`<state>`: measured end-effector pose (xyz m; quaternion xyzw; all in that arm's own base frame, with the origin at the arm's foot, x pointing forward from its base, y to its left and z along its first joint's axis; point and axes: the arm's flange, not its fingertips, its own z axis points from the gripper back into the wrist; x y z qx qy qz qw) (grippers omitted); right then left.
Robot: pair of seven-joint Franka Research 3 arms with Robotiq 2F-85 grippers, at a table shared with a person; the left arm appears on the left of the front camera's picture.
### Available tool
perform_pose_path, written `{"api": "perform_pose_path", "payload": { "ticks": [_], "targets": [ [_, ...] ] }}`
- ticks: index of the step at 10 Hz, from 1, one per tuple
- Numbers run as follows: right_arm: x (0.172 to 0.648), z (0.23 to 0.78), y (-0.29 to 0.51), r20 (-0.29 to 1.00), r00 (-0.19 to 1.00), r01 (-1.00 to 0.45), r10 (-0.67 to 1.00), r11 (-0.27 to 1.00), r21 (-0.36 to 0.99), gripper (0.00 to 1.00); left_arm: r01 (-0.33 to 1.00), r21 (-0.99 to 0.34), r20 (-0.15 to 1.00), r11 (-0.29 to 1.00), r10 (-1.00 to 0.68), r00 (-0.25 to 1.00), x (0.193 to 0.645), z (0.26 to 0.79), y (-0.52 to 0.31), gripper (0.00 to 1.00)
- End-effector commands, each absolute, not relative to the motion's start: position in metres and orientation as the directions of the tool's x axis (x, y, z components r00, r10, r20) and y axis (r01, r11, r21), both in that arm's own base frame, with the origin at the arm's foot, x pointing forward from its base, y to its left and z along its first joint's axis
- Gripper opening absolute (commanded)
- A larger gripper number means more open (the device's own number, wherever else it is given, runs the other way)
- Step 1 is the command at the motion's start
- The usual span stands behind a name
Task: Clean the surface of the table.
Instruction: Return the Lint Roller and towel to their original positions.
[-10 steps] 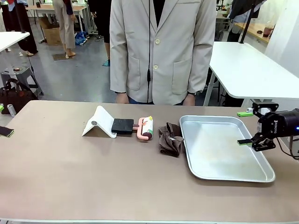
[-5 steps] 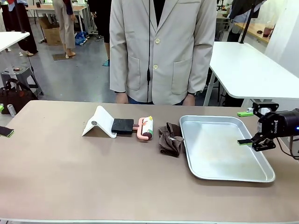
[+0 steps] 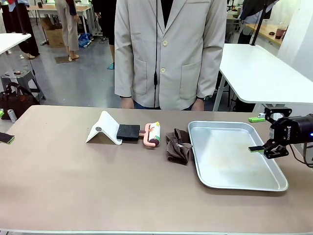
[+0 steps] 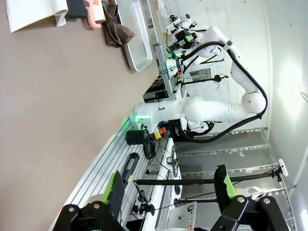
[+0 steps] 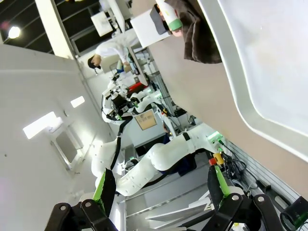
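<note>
Table (image 3: 73, 191) spans the front view, carrying a white stand (image 3: 103, 128), black block (image 3: 128, 131), lint roller (image 3: 152, 134), brown cloth (image 3: 177, 146), tray (image 3: 221, 181). Both hands gape empty (left (image 4: 168, 190), right (image 3: 257, 134)); a careless reach could knock the stand.

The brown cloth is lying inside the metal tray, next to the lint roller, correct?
Not quite. In the front view the brown cloth lies on the table, just outside the left rim of the metal tray, between it and the lint roller.
</note>
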<state>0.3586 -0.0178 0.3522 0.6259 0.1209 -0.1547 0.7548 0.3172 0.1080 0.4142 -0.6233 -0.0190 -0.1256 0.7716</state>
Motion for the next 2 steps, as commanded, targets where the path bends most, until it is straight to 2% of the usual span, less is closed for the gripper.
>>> {"api": "perform_pose_path", "payload": {
  "ticks": [1,2],
  "targets": [
    [0.3551,0.3566,-0.0208,-0.369,0.927,0.376,-0.074,0.167,0.911,1.00,0.231,-0.953,0.195,0.194,-0.185,0.963,0.3144,0.4130,0.1106,0.97],
    [0.3551,0.3566,-0.0208,-0.369,0.927,0.376,-0.074,0.167,0.911,1.00,0.231,-0.953,0.195,0.194,-0.185,0.963,0.3144,0.4130,0.1106,0.97]
  ]
}}
